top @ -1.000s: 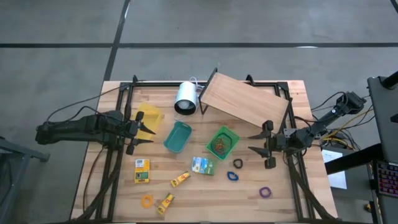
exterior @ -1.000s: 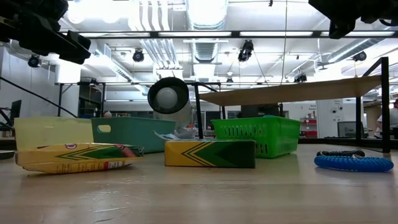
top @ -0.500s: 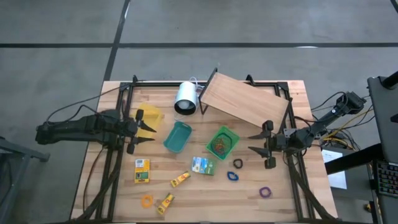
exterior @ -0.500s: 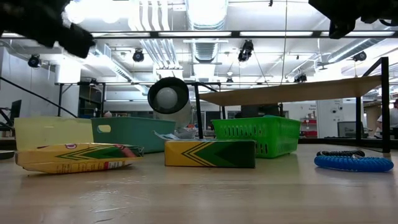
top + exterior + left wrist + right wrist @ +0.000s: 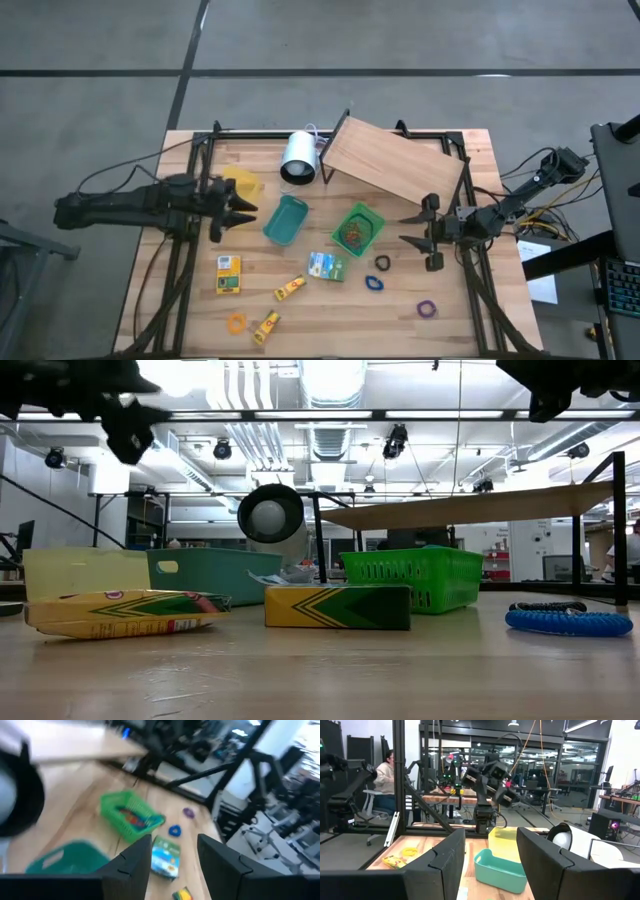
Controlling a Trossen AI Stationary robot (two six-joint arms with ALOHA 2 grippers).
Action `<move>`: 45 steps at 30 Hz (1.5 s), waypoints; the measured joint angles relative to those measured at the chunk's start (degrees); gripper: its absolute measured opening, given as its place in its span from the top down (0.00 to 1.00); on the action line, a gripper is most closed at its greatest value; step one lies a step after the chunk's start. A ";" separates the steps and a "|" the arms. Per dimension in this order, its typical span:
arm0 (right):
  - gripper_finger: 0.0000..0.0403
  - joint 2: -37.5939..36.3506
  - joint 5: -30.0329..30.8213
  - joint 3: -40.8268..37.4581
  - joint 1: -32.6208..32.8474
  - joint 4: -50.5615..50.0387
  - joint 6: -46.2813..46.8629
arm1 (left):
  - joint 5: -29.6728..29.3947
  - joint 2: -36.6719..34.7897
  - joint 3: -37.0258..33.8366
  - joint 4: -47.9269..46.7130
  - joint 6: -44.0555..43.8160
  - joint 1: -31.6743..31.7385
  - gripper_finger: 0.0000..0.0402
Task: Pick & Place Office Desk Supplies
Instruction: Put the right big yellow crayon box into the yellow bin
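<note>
The left wrist view is blurred; the green basket's contents are too small to tell.

You won't find any text here that can actually be read. The yellow crayon box lying on its side in your low view shows only a green chevron pattern, no legible words. The yellow packet beside it carries a small round emblem and a red strip with white marks too small to make out. The green-and-white packet and the small yellow box in your high view have printing, but it is too tiny to read.
</note>
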 joint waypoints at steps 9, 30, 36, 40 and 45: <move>0.56 0.00 0.00 0.00 0.00 0.00 0.00 | -2.54 19.42 6.52 -3.57 -9.50 -1.04 0.59; 0.56 0.00 0.00 0.00 0.00 -0.02 0.00 | -14.55 54.21 27.44 -12.75 -39.54 -18.92 0.59; 0.56 0.00 0.00 0.00 0.00 -0.02 0.00 | -14.28 59.89 27.14 -7.97 -43.43 -18.91 0.59; 0.56 -0.02 0.00 0.00 0.02 -0.02 0.00 | -14.29 62.74 27.16 -5.26 -43.02 -19.39 0.59; 0.56 -0.02 0.00 0.00 0.02 -0.02 0.00 | -17.18 65.05 27.16 -4.49 -46.35 -19.45 0.59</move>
